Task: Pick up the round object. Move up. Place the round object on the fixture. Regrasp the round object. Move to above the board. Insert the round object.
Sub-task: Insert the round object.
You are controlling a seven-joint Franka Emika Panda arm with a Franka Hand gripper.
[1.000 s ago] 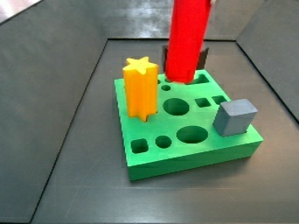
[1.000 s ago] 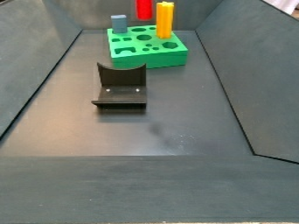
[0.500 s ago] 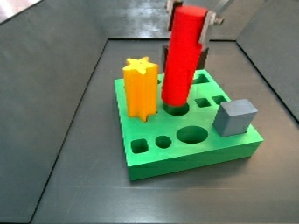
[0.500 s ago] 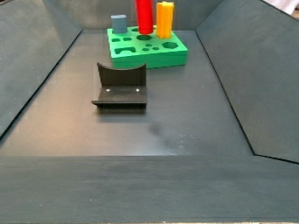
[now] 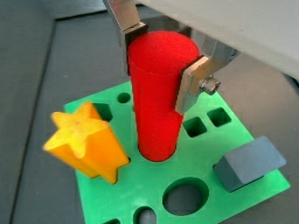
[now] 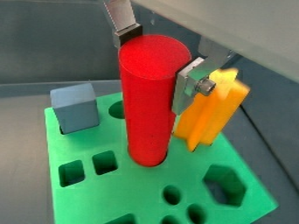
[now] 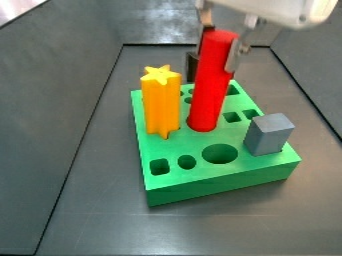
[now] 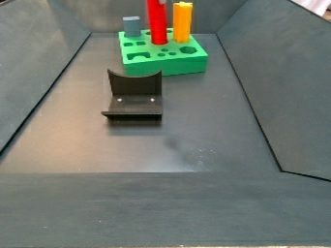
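Note:
The round object, a red cylinder peg (image 5: 158,96), stands upright with its lower end in a round hole of the green board (image 5: 117,199). It also shows in the other wrist view (image 6: 152,96) and in both side views (image 7: 211,85) (image 8: 157,21). My gripper (image 5: 162,57) is above the board, its silver fingers (image 5: 193,83) shut on the peg's top end; it shows too in a wrist view (image 6: 155,59) and a side view (image 7: 221,45). The dark fixture (image 8: 134,94) stands on the floor, apart from the board (image 8: 162,65).
An orange-yellow star peg (image 7: 162,100) stands in the board close beside the red peg. A grey-blue cube (image 7: 270,133) sits at a board corner. Several holes in the board (image 7: 221,180) are open. Dark sloping walls ring the floor.
My gripper has come down with the red peg. The peg's lower end has sunk deeper into the round hole. The star peg and cube have not moved.

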